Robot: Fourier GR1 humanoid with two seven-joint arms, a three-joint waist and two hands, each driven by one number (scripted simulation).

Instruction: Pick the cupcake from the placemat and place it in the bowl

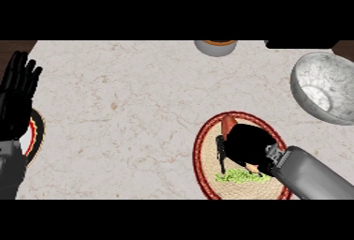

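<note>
**Spotter:** Where is your right hand?

**Me:** I see my right hand (pixel 245 145) in the lower right of the frame, over the round woven placemat (pixel 205 159) with the red rim. Its fingers (pixel 221 151) are curled downward over something on the mat, and the hand hides most of it.

**Spotter:** Can you see the cupcake?

**Me:** Only a bit. An orange-red piece (pixel 229 123) pokes out just above the hand, and there is a green patch (pixel 239 176) just below it, with a small tan bit beside the wrist. I take the tan bit to be the cupcake, on the placemat under my hand. I cannot tell whether the fingers touch it.

**Spotter:** And the bowl?

**Me:** The grey marbled bowl (pixel 319 89) sits at the right edge, upper right of the placemat, apart from it.

**Spotter:** Left side?

**Me:** My left hand (pixel 17 91) rests at the left edge, fingers straight and pointing up the frame. A dark plate with a red rim (pixel 38 133) shows partly beneath it. A grey cup with an orange top (pixel 216 47) stands at the top edge of the pale marbled worktop (pixel 124 103).
</note>
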